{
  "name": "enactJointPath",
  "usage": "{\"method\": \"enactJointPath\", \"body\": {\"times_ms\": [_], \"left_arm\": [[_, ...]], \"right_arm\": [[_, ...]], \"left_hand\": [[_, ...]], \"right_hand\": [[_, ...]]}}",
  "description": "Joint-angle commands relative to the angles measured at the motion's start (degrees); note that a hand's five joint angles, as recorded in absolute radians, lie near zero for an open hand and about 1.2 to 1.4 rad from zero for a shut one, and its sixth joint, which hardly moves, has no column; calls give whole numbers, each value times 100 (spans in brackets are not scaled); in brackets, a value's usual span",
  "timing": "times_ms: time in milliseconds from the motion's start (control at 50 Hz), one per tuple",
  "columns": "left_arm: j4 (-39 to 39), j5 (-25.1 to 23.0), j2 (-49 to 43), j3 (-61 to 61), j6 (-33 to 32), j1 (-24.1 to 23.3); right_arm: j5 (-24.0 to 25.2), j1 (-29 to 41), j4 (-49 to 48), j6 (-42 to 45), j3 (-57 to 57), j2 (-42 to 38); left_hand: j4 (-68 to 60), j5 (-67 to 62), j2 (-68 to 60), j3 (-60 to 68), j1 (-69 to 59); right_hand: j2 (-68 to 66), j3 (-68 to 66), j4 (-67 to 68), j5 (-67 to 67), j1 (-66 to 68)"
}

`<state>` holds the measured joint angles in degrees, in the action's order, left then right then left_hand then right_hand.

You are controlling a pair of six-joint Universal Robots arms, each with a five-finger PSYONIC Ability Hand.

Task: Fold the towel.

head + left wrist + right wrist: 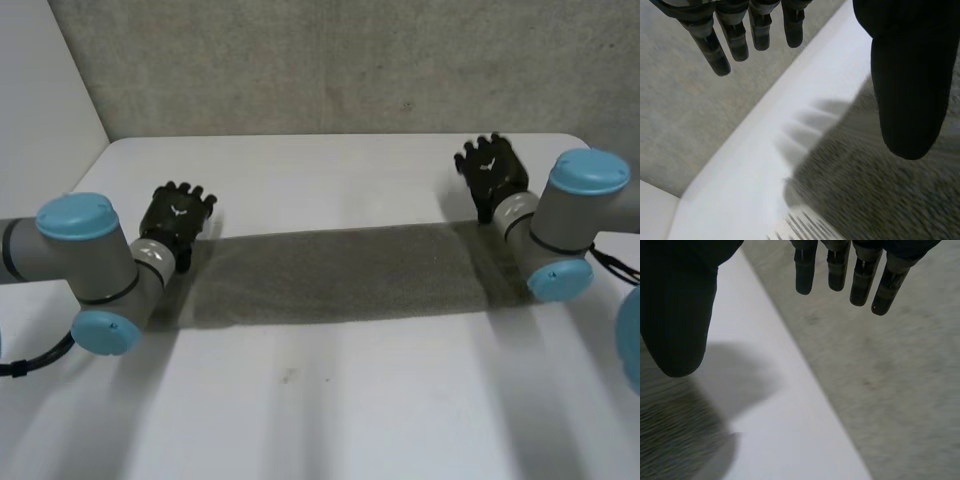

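A grey-brown towel lies flat across the white table as a long strip. My left hand hovers over the table just beyond the towel's far left corner, fingers straight and spread, thumb apart from them, holding nothing. In the left wrist view the towel lies below the thumb. My right hand hangs beyond the towel's far right corner, fingers straight, thumb apart, empty. The towel's corner lies under that thumb in the right wrist view.
The table's far edge runs along a grey wall. A white wall stands at the far left. Bare tabletop spreads in front of the towel.
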<state>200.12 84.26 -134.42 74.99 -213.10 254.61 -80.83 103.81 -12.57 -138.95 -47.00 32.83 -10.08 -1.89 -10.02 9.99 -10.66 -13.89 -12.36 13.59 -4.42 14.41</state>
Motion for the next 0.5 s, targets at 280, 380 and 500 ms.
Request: {"method": "enactJointPath", "body": {"times_ms": [280, 380, 500], "left_arm": [[-8, -67, 2446, 2000, 874, -26], [-8, -76, 2701, 2405, 1436, -78], [1, -76, 2834, 2687, 1780, -149]], "right_arm": [[970, -897, 1044, -1214, -2804, 2904], [1498, -1266, 1397, -1161, -3200, 2913], [1728, -1592, 1372, -661, -3771, 2791]], "left_hand": [[8, 189, 2, 1, 66], [8, 189, 2, 1, 66], [8, 189, 2, 1, 66]], "right_hand": [[-690, -843, 721, -638, 639], [-1485, -1638, 1515, -1433, 1434], [-1486, -1639, 1516, -1434, 1435]]}}
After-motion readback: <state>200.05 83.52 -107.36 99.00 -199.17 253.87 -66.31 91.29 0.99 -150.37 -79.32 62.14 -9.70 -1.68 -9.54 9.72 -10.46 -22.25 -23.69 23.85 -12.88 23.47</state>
